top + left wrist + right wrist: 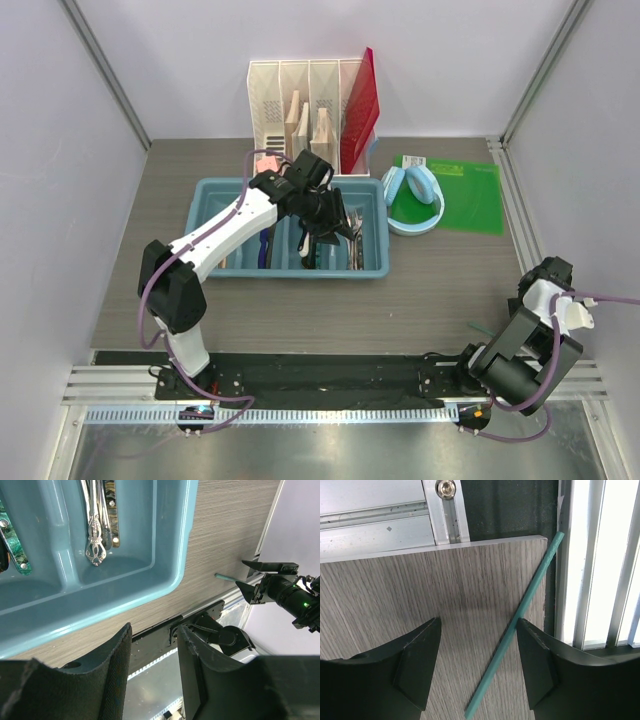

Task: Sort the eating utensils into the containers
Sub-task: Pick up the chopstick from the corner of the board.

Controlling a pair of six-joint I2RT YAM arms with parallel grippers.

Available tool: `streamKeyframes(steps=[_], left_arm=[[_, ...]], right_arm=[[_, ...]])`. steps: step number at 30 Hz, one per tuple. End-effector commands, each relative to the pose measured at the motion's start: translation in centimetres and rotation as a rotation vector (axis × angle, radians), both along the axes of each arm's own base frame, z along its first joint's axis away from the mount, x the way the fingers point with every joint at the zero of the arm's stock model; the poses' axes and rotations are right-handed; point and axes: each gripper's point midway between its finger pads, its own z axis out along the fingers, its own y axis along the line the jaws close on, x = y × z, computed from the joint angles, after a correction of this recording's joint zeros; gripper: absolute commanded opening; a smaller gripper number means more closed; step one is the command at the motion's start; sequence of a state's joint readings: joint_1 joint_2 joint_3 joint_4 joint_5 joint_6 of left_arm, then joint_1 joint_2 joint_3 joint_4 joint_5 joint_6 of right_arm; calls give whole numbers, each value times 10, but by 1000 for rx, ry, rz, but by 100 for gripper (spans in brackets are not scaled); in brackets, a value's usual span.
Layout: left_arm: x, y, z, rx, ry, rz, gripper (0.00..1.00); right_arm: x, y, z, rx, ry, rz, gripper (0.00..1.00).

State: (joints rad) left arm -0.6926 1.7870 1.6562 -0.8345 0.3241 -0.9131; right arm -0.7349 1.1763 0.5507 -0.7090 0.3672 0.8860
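Hovering over the tray, left hand gapes empty; right hand gapes too.

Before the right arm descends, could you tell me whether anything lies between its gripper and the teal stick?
Nothing visible does: the teal stick lies bare on the table under the open right gripper, its tip poking past the table's corner.

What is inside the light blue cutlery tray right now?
Silver ornate-handled utensils lie in the rightmost compartment, a green marbled handle in the next, a dark blue handle further left. The left arm covers the middle of the tray, hiding whatever lies beneath.
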Motion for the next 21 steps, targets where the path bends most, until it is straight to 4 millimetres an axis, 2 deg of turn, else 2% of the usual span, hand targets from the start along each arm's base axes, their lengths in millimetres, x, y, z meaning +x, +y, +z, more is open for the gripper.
streamKeyframes(steps=[1, 7, 12, 15, 21], left_arm=[[0, -2, 4, -14, -7, -11, 42], [0, -3, 6, -16, -14, -12, 42], [0, -3, 6, -16, -14, -12, 42], [0, -3, 5, -16, -15, -14, 42], [1, -2, 5, -11, -16, -12, 42]], right_arm=[[4, 10, -13, 46, -8, 48, 67], [20, 17, -17, 88, 54, 163, 65], [44, 21, -17, 105, -38, 187, 65], [49, 28, -23, 141, -49, 189, 63], [52, 29, -26, 146, -35, 223, 61]])
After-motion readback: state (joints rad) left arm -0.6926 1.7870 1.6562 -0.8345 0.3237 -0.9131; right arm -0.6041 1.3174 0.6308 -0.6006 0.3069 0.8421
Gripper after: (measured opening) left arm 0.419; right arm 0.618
